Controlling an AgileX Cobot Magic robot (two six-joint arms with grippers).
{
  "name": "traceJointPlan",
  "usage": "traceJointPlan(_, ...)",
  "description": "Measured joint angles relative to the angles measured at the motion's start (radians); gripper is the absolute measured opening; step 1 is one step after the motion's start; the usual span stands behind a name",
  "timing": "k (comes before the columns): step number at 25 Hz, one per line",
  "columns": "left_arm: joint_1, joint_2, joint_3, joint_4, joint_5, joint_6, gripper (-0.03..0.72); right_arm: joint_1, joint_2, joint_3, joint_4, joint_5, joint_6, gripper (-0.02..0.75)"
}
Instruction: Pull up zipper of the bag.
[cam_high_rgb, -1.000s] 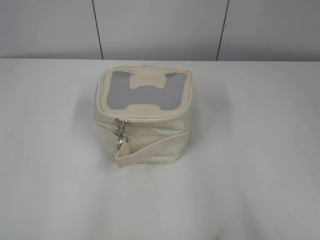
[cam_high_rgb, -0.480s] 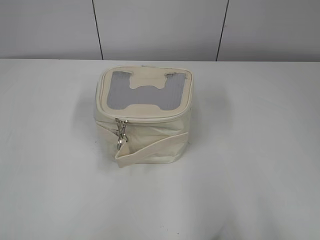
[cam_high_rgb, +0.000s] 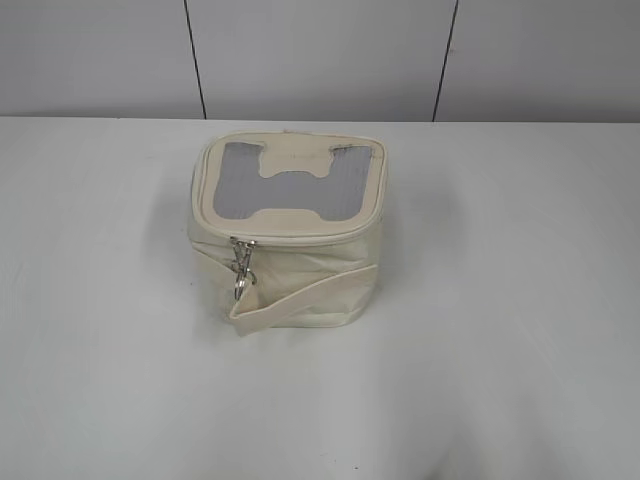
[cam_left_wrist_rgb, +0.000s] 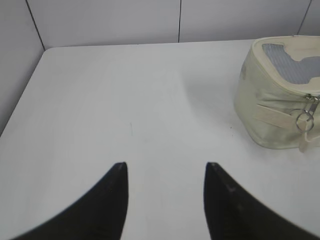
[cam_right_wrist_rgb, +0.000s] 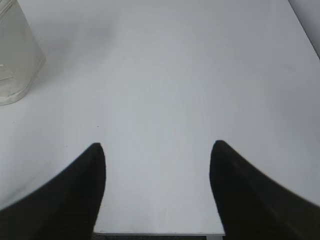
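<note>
The small boxy cream leatherette bag (cam_high_rgb: 287, 232) sits on the white tabletop (cam_high_rgb: 500, 300), its silver zipper pull (cam_high_rgb: 242, 268) dangling. Left tool (cam_left_wrist_rgb: 166, 170) and right tool (cam_right_wrist_rgb: 157, 150) gape wide, holding nothing.

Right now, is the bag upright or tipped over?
Upright: the bag rests on its base on the table, mesh lid facing up, zipper pull hanging down its front.

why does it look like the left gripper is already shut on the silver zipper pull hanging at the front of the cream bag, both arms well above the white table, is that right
Not quite. In the left wrist view the left gripper is open over bare table, clear of the zipper pull on the cream bag. The rest holds: the right gripper is well above the table too.
</note>
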Motion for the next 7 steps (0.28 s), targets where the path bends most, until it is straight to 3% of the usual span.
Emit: traceJointPlan(7,0.0,0.0,0.0,0.0,0.0,0.0,0.353,0.0,0.0,0.0,0.0,0.0,0.0,0.516)
